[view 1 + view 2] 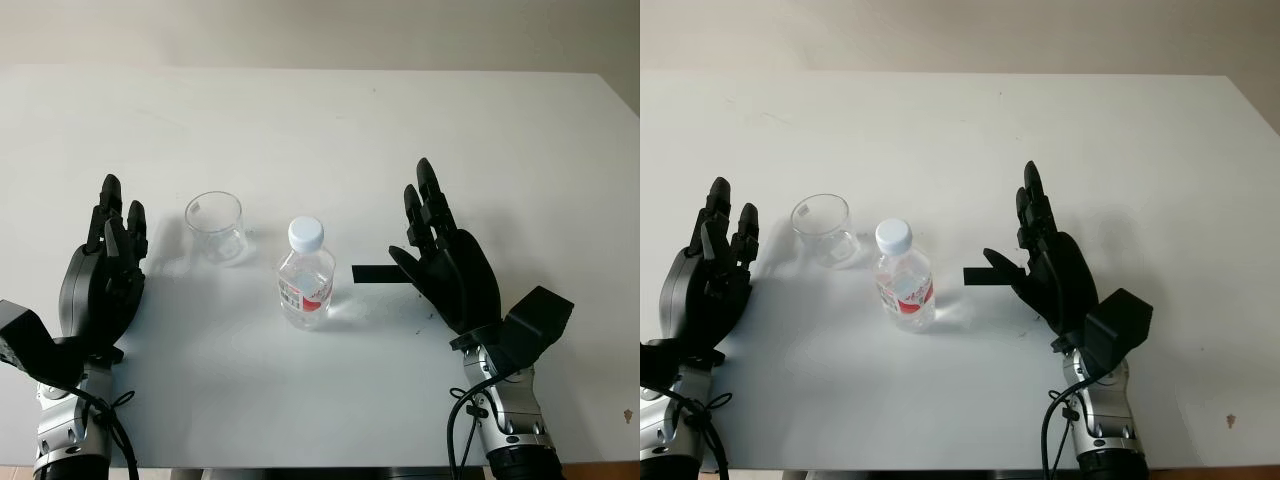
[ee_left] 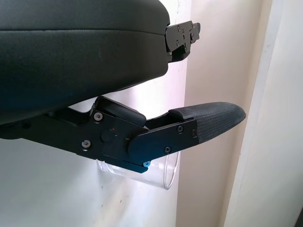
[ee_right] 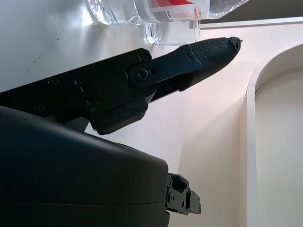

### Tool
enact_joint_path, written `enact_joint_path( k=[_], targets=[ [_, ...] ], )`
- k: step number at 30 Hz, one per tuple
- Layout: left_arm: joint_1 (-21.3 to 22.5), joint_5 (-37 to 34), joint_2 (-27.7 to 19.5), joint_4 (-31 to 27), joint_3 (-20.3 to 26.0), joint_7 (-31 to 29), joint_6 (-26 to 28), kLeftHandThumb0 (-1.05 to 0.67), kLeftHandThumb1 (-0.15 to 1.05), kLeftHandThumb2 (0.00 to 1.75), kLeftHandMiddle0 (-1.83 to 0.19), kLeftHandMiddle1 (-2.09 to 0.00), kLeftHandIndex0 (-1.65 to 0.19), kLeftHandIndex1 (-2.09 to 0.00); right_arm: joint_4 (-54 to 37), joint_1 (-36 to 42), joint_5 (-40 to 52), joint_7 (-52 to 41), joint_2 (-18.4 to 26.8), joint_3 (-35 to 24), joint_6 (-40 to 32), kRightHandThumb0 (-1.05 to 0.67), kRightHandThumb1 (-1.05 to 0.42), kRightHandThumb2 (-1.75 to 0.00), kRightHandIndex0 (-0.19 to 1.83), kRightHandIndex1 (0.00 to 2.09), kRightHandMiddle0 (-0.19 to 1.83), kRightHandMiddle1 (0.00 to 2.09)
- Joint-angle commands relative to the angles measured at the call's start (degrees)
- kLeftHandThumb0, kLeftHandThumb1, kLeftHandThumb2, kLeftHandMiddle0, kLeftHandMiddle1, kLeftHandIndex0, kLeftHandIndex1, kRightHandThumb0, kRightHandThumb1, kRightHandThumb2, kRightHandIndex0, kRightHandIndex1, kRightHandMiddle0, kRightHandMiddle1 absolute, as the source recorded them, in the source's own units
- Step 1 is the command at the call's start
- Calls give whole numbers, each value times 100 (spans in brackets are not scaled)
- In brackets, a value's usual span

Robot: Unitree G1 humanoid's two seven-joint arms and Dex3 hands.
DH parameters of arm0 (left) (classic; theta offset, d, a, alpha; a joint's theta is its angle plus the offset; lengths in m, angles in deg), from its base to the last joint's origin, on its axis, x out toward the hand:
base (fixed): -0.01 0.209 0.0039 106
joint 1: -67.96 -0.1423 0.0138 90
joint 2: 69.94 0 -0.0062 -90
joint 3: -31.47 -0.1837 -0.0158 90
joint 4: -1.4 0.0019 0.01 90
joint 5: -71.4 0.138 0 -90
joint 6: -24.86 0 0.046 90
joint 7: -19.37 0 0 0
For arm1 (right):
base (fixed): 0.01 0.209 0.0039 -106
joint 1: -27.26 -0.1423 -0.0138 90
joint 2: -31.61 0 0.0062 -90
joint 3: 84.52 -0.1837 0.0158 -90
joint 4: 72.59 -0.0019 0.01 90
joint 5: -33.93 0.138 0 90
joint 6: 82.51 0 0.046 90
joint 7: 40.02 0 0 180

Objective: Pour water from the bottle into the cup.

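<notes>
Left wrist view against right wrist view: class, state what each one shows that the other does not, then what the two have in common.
Left wrist view alone: the left hand, which is open. Right wrist view alone: the bottle with its red and white label, near the thumb of the right hand, also open. Shared: the clear, empty cup, a black hand shell close to the camera and the white table.

White table (image 1: pixel 480 130), cup (image 1: pixel 216 226), bottle (image 1: pixel 305 276)

bottle (image 1: pixel 904 286) between cup (image 1: pixel 825 231) and right hand (image 1: pixel 1045 262)
</notes>
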Motion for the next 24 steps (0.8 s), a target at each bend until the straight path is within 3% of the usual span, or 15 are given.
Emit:
enact_joint_path(
  k=[1, 14, 19, 24],
  targets=[
    [-99, 24, 65, 40, -48, -17, 28, -82, 105, 70, 19, 0, 19, 0, 49, -82, 22, -35, 0, 11, 78, -92, -102, -5, -19, 0, -19, 0],
    [-15, 24, 111, 155, -61, -7, -36, -82, 105, 70, 19, 0, 19, 0, -47, -186, 75, -578, 227, 188, -147, -96, -101, -5, -19, 0, -19, 0],
    [-18, -14, 159, 189, -33, -2, -85, -82, 105, 69, 19, 0, 19, 0, -515, -161, 27, -1068, 457, 529, -412, -103, -101, -5, -19, 0, -19, 0],
    [-33, 7, 169, 184, -36, 33, -123, -81, 105, 70, 19, 0, 19, 0, -814, -46, 59, -1331, 334, 921, -526, -103, -97, -4, -19, 0, -19, 0]
  ],
)
